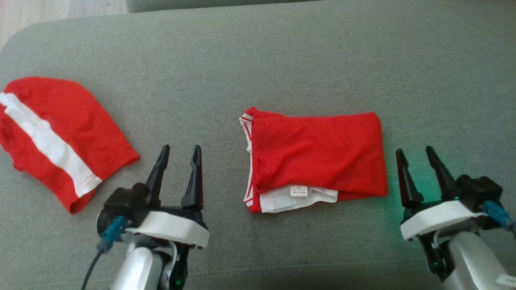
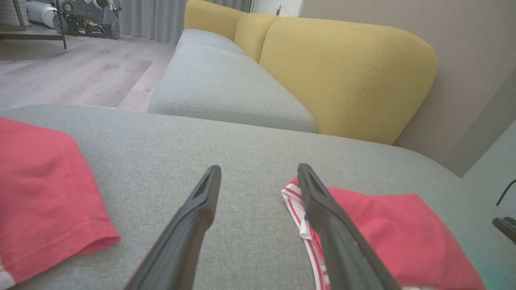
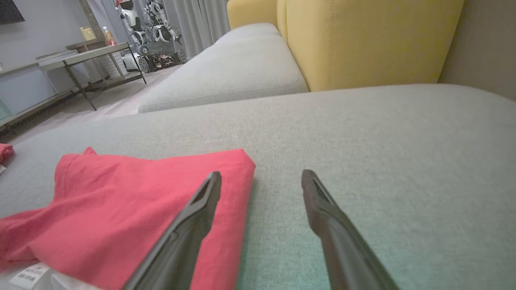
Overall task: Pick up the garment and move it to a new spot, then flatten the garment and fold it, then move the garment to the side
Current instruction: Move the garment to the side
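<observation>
A red garment with white trim (image 1: 318, 155) lies folded into a rectangle in the middle of the grey cushion (image 1: 282, 60), its white label at the near edge. It also appears in the left wrist view (image 2: 395, 237) and the right wrist view (image 3: 133, 209). My left gripper (image 1: 180, 150) hovers open to the left of it, nothing between the fingers (image 2: 197, 217). To the garment's right, my right gripper (image 1: 415, 152) stands open and empty, just off the folded edge (image 3: 262, 173).
A second red garment with a white stripe (image 1: 56, 137) lies at the far left of the cushion (image 2: 44, 193). Yellow backrests (image 2: 346, 72) and another grey seat (image 2: 225, 84) stand beyond. A table (image 3: 80, 56) and wooden floor (image 2: 72, 72) are farther off.
</observation>
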